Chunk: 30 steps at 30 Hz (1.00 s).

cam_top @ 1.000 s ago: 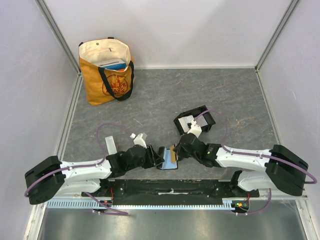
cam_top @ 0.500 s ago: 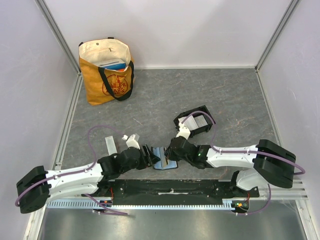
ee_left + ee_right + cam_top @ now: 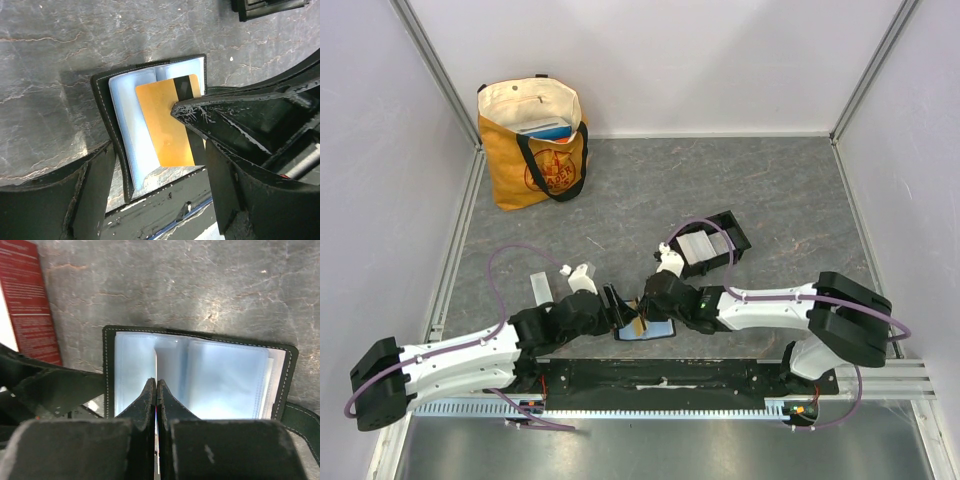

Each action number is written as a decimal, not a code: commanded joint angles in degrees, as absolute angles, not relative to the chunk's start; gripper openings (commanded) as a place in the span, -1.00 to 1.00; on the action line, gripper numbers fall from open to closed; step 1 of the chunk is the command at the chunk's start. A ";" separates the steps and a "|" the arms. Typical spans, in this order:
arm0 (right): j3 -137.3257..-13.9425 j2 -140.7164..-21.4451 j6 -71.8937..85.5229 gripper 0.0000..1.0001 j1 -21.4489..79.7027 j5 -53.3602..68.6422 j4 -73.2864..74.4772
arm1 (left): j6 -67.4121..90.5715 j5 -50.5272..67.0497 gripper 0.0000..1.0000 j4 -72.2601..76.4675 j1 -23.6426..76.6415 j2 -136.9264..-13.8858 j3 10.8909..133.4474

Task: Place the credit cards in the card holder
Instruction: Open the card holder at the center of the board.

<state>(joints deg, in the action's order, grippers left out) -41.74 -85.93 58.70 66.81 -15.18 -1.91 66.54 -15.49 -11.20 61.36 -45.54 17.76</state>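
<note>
**Card insertion into the card holder.** Nearest, the left gripper [image 3: 618, 312] stood wide open astride the card holder. The right gripper [image 3: 156, 382] was pinched shut on the orange card [image 3: 165, 125], which lay over the card holder's sleeves. The next move called for sliding the card into a sleeve of the card holder [image 3: 741, 238]. A second earlier, the left jaws had been narrower.

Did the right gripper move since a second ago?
Yes. Seen from above, the right gripper slid left, across the card holder.
</note>
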 commanded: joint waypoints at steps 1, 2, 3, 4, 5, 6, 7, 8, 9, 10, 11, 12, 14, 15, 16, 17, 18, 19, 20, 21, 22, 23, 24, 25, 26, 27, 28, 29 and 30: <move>-43.33 -87.54 58.18 -1.00 67.06 -14.76 -1.23 | 65.82 -16.70 0.54 -12.57 61.26 -45.44 17.85; -43.24 -87.45 58.27 -1.00 67.06 -15.03 -0.97 | 66.18 -16.61 0.51 -12.57 61.26 -45.09 17.41; -43.07 -87.10 58.36 -1.00 67.06 -15.55 -0.62 | 66.44 -16.61 0.46 -12.57 61.26 -44.83 17.05; -42.89 -86.66 58.36 -1.00 67.06 -16.17 -0.53 | 66.62 -16.70 0.39 -12.48 61.17 -44.48 16.70; -42.72 -85.96 58.19 -1.00 66.97 -16.69 -0.18 | 66.71 -16.79 0.32 -12.57 61.17 -44.39 16.44; -42.71 -85.17 58.01 -1.00 66.89 -17.48 -0.09 | 66.97 -16.96 0.21 -12.74 61.17 -44.38 16.35; -42.80 -84.12 57.57 -1.00 66.80 -18.27 1.74 | 66.97 -17.05 0.10 -12.74 61.26 -44.47 16.26; -42.72 -82.63 57.22 -1.00 66.62 -19.33 2.63 | 66.80 -17.31 -0.01 -13.01 61.26 -44.73 16.35; -42.71 -81.66 56.78 -1.00 66.62 -19.94 3.42 | 66.71 -17.58 -0.20 -13.18 61.26 -45.35 16.43; -42.63 -80.35 56.34 -1.00 66.45 -20.65 4.21 | 66.45 -17.75 -0.39 -13.44 61.17 -46.05 16.61; -42.54 -79.11 56.34 -1.00 66.27 -21.61 5.70 | 66.18 -17.75 -0.52 -13.62 61.08 -46.92 16.87; -42.28 -78.14 56.42 -1.00 66.10 -22.67 6.76 | 66.01 -17.84 -0.64 -13.71 61.08 -47.89 17.22; -40.88 -75.69 56.34 -1.00 65.31 -23.64 7.91 | 65.31 -17.58 -0.79 -13.62 61.17 -50.17 18.01; -40.17 -74.80 56.25 -1.00 64.69 -23.56 8.35 | 64.78 -17.49 -0.82 -13.62 61.17 -51.32 18.54; -39.38 -73.66 56.16 -1.00 64.08 -23.29 8.78 | 64.25 -17.40 -0.85 -13.45 61.17 -52.20 18.98; -38.85 -72.78 56.16 -1.00 63.38 -22.86 9.49 | 63.73 -17.32 -0.88 -13.10 61.08 -52.99 19.51; -38.06 -71.73 56.08 -1.00 62.67 -22.94 10.28 | 63.02 -17.31 -0.89 -12.92 61.17 -53.52 19.95; -37.19 -70.67 55.81 -1.00 62.41 -23.03 10.72 | 62.41 -17.40 -0.90 -12.83 61.17 -54.05 20.30; -36.66 -69.62 55.72 -1.00 61.97 -22.85 11.07 | 62.14 -17.49 -0.91 -12.83 61.08 -54.40 20.65; -36.04 -68.74 55.29 -1.00 61.61 -22.16 11.25 | 61.88 -17.58 -0.90 -12.75 61.08 -54.75 20.83; -35.69 -68.21 54.59 -1.00 61.09 -21.28 11.34 | 61.44 -17.58 -0.91 -12.31 61.17 -54.93 20.92; -35.60 -67.77 54.32 -1.00 60.74 -20.83 11.95 | 61.44 -17.67 -0.91 -12.04 61.08 -55.02 20.83; -35.33 -67.42 53.71 -1.00 60.30 -20.83 13.35 | 60.83 -17.75 -0.92 -10.82 61.17 -55.54 20.74; -35.25 -67.41 53.79 -1.00 60.29 -21.09 13.79 | 60.82 -17.75 -0.92 -10.72 61.08 -55.81 20.83; -35.16 -67.59 53.79 -1.00 60.29 -21.35 14.23 | 60.73 -17.75 -0.93 -10.81 61.17 -56.16 21.00; -34.98 -67.59 53.88 -1.00 60.21 -21.71 14.59 | 60.65 -17.67 -0.94 -10.72 61.08 -56.51 21.09; -34.72 -67.67 53.79 -1.00 60.12 -21.97 14.68 | 60.64 -17.67 -0.95 -10.72 61.08 -56.86 21.18; -34.28 -67.76 53.88 -1.00 60.03 -21.97 14.68 | 60.64 -17.58 -0.96 -10.72 61.08 -57.04 21.18; -34.19 -67.76 53.88 -1.00 59.94 -21.89 14.68 | 60.73 -17.58 -0.96 -10.64 61.08 -57.13 21.09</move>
<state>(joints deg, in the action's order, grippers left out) -35.35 -68.66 54.68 60.42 -20.67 13.26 63.20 -16.03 -12.58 61.34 -56.29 19.14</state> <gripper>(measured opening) 0.007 0.051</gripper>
